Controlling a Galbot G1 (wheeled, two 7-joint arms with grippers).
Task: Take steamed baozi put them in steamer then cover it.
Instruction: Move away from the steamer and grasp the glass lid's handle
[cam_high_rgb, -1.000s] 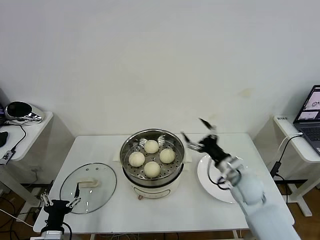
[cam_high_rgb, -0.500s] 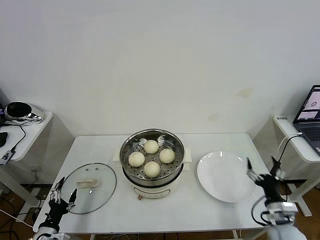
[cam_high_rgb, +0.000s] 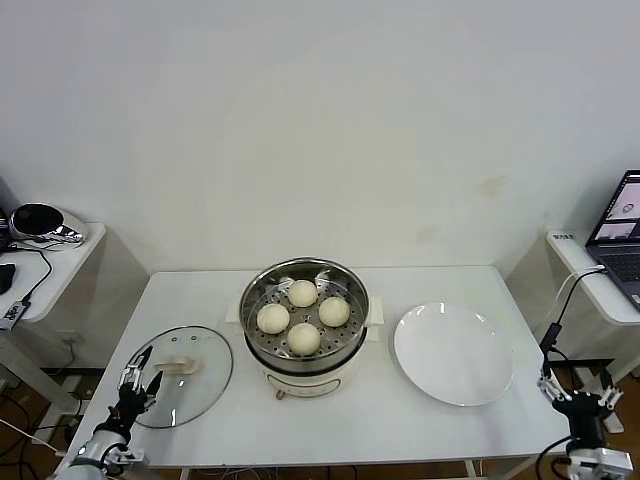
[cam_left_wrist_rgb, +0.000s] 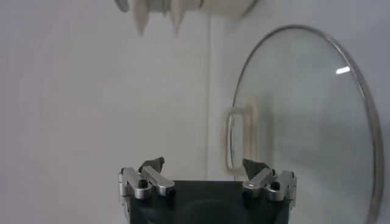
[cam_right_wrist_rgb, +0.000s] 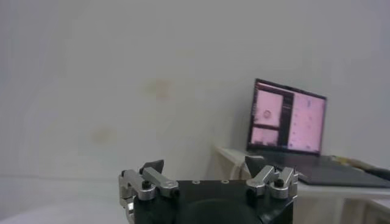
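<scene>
Several off-white steamed baozi (cam_high_rgb: 303, 293) lie on the perforated tray inside the shiny steamer (cam_high_rgb: 258, 350) at the middle of the table. The glass cover (cam_high_rgb: 205, 385) with its cream handle (cam_high_rgb: 178, 367) rests flat on the table to the steamer's left. My left gripper (cam_high_rgb: 137, 376) hovers open at the cover's front-left edge. In the left wrist view the cover (cam_left_wrist_rgb: 304, 122) lies just beyond the open left gripper (cam_left_wrist_rgb: 204, 165), which holds nothing. My right gripper (cam_high_rgb: 580, 392) is open and empty beyond the table's front right corner; in its wrist view the right gripper (cam_right_wrist_rgb: 204, 165) faces the wall.
An empty white plate (cam_high_rgb: 453, 353) sits right of the steamer. A side table with a laptop (cam_high_rgb: 620, 235) stands at the right, and the laptop (cam_right_wrist_rgb: 286, 119) shows in the right wrist view. Another side table with a black and chrome object (cam_high_rgb: 38, 222) stands at the left.
My right arm has swung away from beside the steamer, over the plate, down to the table's front right corner. The left gripper has crept up to the cover's edge.
</scene>
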